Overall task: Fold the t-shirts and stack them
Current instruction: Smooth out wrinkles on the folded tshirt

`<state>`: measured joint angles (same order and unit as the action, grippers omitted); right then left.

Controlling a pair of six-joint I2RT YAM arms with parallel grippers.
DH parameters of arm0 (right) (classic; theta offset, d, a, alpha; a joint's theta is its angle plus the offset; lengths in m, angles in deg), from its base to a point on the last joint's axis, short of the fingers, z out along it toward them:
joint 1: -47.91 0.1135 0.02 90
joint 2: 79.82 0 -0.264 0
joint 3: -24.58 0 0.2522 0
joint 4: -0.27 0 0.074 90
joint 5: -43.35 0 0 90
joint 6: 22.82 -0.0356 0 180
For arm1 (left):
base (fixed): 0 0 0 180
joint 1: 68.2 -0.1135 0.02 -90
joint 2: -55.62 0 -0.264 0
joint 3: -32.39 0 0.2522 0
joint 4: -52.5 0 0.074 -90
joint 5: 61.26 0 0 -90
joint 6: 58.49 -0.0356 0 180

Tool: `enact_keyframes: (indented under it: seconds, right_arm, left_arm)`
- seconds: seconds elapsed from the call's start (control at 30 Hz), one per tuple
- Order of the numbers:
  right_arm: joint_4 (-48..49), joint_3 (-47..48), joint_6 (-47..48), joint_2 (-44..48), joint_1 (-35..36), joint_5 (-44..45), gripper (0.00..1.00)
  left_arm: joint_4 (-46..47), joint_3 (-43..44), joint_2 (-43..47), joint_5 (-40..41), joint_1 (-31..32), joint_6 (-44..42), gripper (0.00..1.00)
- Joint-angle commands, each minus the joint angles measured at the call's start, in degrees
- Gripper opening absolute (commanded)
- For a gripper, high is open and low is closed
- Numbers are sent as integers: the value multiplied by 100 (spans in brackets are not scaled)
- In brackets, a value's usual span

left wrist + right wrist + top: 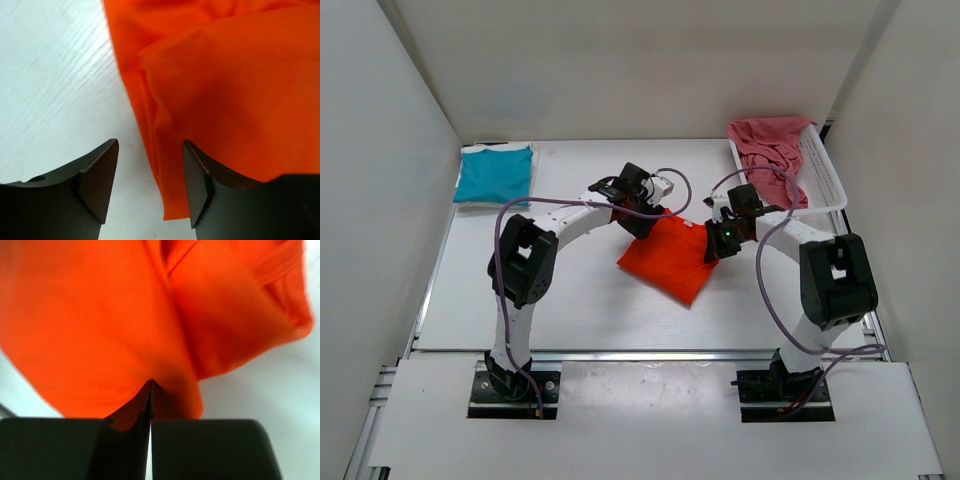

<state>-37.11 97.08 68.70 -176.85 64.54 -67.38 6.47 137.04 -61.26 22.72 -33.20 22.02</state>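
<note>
Seen from above, left gripper (638, 220) and right gripper (713, 243) hide the orange shirt's (665, 262) upper corners, centre frame. Both wrist views crop the shirt at the top edge; its left side blurs in the right wrist view.

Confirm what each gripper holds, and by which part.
Right gripper is shut on the orange t-shirt, pinching a fold at its right edge. Left gripper is open, holding nothing.

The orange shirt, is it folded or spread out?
Folded, at least partly: the orange shirt lies as a compact patch on the table, and the left wrist view shows one layer over another.
</note>
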Motion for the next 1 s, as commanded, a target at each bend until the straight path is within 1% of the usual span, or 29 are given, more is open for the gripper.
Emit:
enact_keyframes:
  seconds: [0.0,0.07,0.3,0.47,0.6,0.63,0.67,0.7,0.73,0.77,0.8,0.9,0.97]
  right_arm:
    - [235,541,103,-297,42,78,0]
    - [296,779,208,-518,122,140,0]
    - [340,1665,358,-1413,105,482,0]
    - [384,2351,428,-1906,175,728,0]
    - [446,2738,428,-2047,262,869,0]
    - [472,2818,428,-2030,289,913,0]
    - [498,2853,472,-1978,298,922,0]
    - [524,2880,524,-1925,289,983,0]
    - [542,2915,542,-1829,280,1105,1]
    - [525,2950,499,-1706,254,1124,1]
    - [481,2915,481,-1574,236,1133,4]
    - [411,2714,315,-1030,140,1194,11]
    - [271,2442,297,-705,78,1186,9]
  left_arm:
    - [169,-177,95,585,-28,264,64]
    - [212,-247,104,750,-81,377,64]
    - [11,-344,280,874,-266,589,64]
    - [-121,-362,587,682,-424,712,64]
    - [-130,-178,701,620,-503,817,65]
    - [-113,-151,728,489,-529,835,65]
    - [-87,-107,693,262,-556,870,67]
    - [-95,-72,693,7,-600,862,79]
    - [-60,-28,632,-74,-574,914,82]
    - [-25,-19,623,-275,-608,1123,95]
    - [-7,-80,623,-538,-626,1230,99]
    - [212,-352,631,-969,-740,1616,99]
    - [335,-546,631,-1199,-828,1810,99]
